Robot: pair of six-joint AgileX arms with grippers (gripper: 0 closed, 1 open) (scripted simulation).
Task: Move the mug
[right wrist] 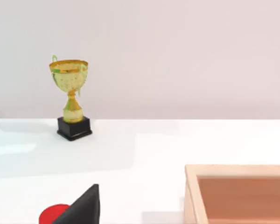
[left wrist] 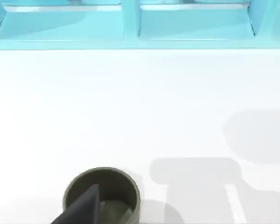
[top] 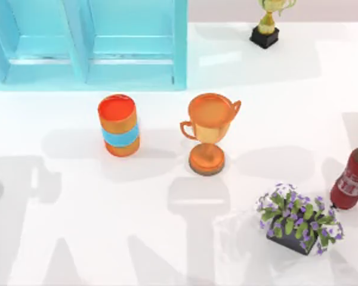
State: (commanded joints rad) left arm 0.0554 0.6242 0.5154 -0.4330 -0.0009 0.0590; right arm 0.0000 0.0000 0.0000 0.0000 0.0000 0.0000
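- White table, shadowed by the arms; pale wall behind.
- Far left: turquoise shelf unit.
- Left of centre: orange mug with blue band, upright, mouth up, long axis vertical.
- Centre: orange trophy, just beside the mug, apart.
- Right: flower pot, red bottle, gold trophy at back.
- Claw state: cannot tell, either arm.

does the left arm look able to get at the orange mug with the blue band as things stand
Probably yes. The mug stands upright on open table left of centre, apart from the orange trophy beside it and clear of the blue shelf behind it, so the approach from the left looks free.
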